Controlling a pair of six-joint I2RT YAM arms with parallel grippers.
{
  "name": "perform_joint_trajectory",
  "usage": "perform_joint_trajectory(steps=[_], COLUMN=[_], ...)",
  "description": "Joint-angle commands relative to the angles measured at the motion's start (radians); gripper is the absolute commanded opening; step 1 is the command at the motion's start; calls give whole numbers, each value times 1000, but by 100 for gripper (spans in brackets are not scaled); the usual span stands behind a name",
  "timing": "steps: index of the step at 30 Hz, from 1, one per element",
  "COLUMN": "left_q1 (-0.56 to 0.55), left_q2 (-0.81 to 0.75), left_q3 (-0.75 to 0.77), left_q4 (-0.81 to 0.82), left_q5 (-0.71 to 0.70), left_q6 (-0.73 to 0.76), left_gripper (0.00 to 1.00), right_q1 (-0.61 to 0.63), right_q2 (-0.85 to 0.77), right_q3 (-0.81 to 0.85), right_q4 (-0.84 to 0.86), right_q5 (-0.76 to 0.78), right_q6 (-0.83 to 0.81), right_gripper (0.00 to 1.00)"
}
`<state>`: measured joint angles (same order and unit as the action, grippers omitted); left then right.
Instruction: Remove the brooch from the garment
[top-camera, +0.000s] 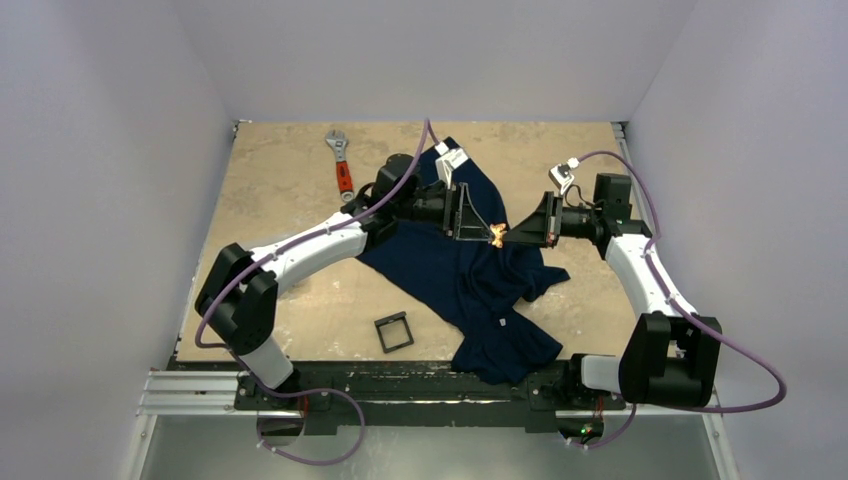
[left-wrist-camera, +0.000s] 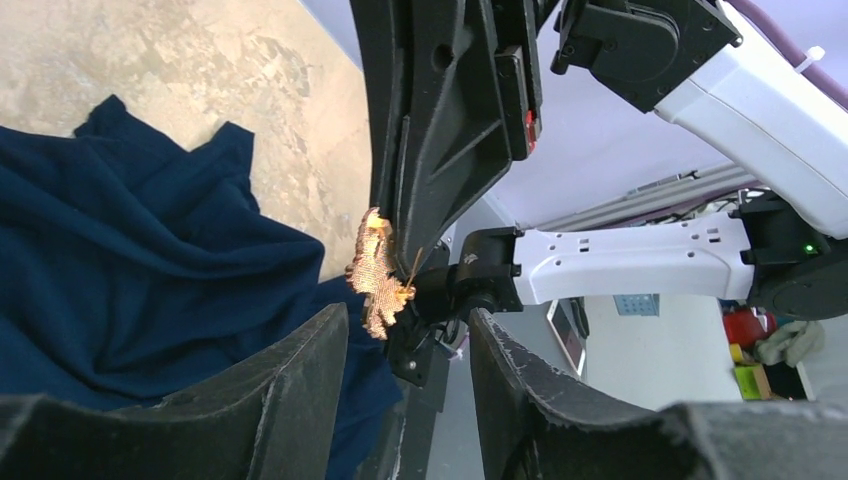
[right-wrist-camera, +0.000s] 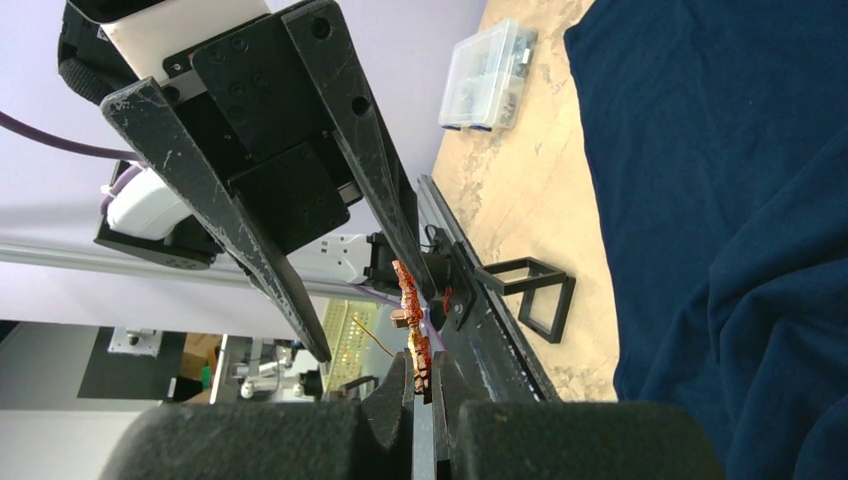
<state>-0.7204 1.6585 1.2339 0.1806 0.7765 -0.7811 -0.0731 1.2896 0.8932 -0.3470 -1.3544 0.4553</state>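
Right gripper (right-wrist-camera: 425, 388) clamped on brooch (right-wrist-camera: 409, 318), frame bottom centre. Left gripper (left-wrist-camera: 408, 320) partly open, brooch just beside one fingertip. White label (top-camera: 501, 322) on garment (top-camera: 470, 280) unreadable.

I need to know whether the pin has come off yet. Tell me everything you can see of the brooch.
The brooch is tiny, orange-gold, with a ragged butterfly-like outline and a mesh-like surface; a thin wire juts from it. The right gripper has its fingers shut on one edge, holding it in the air over the garment, seemingly clear of the cloth. The left gripper stands open beside it.
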Motion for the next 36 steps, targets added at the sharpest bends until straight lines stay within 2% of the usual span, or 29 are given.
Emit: perform_joint_trajectory(steps=[1, 16, 21, 25, 26, 29, 36], left_q1=[-9, -8, -5, 3, 7, 20, 35], left_q2=[21, 62, 70, 69, 68, 61, 55], left_q3=[57, 57, 49, 36, 33, 26, -9], left_q4=[15, 93, 117, 129, 131, 120, 174], left_q5=[35, 41, 44, 43, 43, 41, 83], left_q6=[-19, -70, -87, -103, -110, -131, -206], left_gripper=[46, 29, 16, 0, 0, 0, 0], right_q1=[1, 2, 2, 2, 2, -2, -29], right_q2=[-6, -9, -3, -1, -1, 9, 114], right_q3=[7, 26, 34, 40, 43, 72, 196], right_q4=[-10, -58, -78, -96, -104, -194, -657], right_q5=[-35, -60, -61, -53, -50, -49, -54], right_q6=[-23, -81, -100, -120, -130, -244, -715], right_gripper=[0, 0, 0, 0, 0, 12, 38])
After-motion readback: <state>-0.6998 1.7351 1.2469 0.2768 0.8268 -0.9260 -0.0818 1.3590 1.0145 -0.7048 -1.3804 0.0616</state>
